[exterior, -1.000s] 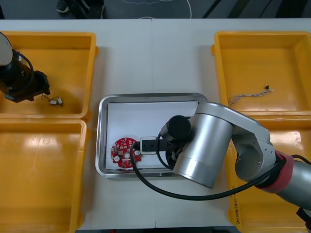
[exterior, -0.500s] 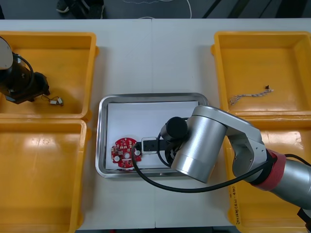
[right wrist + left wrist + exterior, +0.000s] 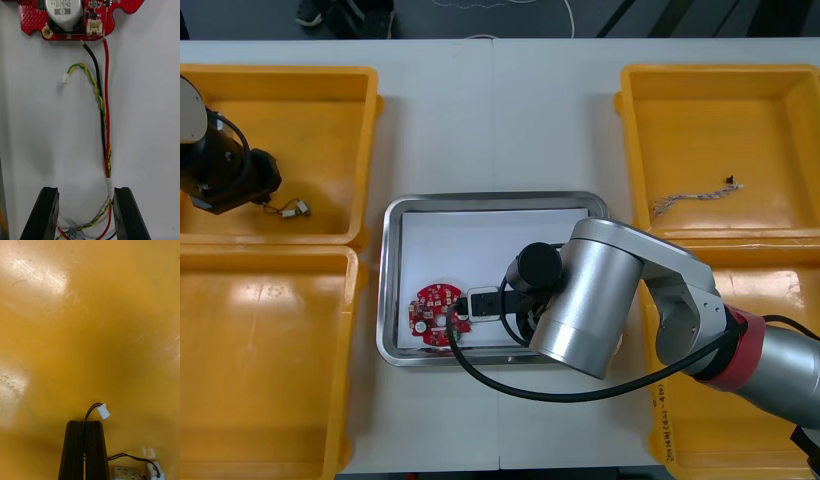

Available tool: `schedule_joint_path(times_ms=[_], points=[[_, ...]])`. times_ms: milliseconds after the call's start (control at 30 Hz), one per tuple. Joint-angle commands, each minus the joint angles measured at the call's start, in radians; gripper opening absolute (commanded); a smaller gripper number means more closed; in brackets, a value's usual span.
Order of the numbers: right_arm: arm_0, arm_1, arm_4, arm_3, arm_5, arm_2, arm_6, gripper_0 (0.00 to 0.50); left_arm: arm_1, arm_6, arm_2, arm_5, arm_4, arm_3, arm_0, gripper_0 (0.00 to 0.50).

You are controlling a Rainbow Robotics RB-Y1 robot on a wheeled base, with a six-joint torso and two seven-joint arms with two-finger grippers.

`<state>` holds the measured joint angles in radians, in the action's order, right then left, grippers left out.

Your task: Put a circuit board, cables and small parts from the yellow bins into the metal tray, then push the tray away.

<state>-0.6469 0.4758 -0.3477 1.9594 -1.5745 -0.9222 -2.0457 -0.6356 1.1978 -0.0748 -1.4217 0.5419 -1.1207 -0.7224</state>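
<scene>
1. Light desk (image 3: 500,120), yellow bins (image 3: 720,72) at both sides, tray (image 3: 392,330) in the middle, and very little has moved this past second.
2. Over to the right gripper (image 3: 87,215), above the tray's white floor. The arm has come down a touch and opened its fingers, nothing more. Its fingers (image 3: 48,213) stand wide apart, gripping nothing.
3. The cable (image 3: 107,123), red and black strands with a yellow-green twist, lies flat on the tray. It starts between those fingers, close to one of them, and runs straight ahead past the tips to the board's edge.
4. My read: board and cable are delivered, so this arm looks free to back out.
5. The left gripper (image 3: 85,424) is down in the far left bin (image 3: 280,72) and has barely shifted. Its fingers are pressed together on a thin black wire (image 3: 103,411), the white plug poking out just past the tips.
6. The small part (image 3: 125,471) rests on the bin floor beside the finger bases, trailing its own black lead. It has not been lifted, and it likely stays in the bin for now.
</scene>
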Motion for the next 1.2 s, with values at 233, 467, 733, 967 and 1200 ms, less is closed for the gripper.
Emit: schedule_joint_path(times_ms=[233,467,733,967,1200], points=[[-0.048,-0.017,-0.008,0.026,-0.018,-0.004,-0.033,0.5,0.001,0.095,-0.053,0.01,-0.016,-0.007,-0.12,0.0],[-0.057,-0.016,-0.07,0.064,-0.081,0.057,-0.033,0.5,-0.003,0.095,-0.063,0.012,-0.039,-0.007,-0.157,0.0],[-0.065,0.021,-0.152,0.154,-0.193,0.198,-0.022,0.5,-0.003,0.1,-0.08,0.014,-0.072,-0.007,-0.177,0.0],[-0.065,0.049,-0.215,0.171,-0.3,0.393,-0.025,0.5,-0.001,0.094,-0.08,0.009,-0.1,-0.007,-0.177,0.058],[-0.065,0.07,-0.22,0.141,-0.345,0.622,-0.034,0.5,-0.003,0.091,-0.08,-0.02,-0.088,-0.007,-0.173,0.5]])
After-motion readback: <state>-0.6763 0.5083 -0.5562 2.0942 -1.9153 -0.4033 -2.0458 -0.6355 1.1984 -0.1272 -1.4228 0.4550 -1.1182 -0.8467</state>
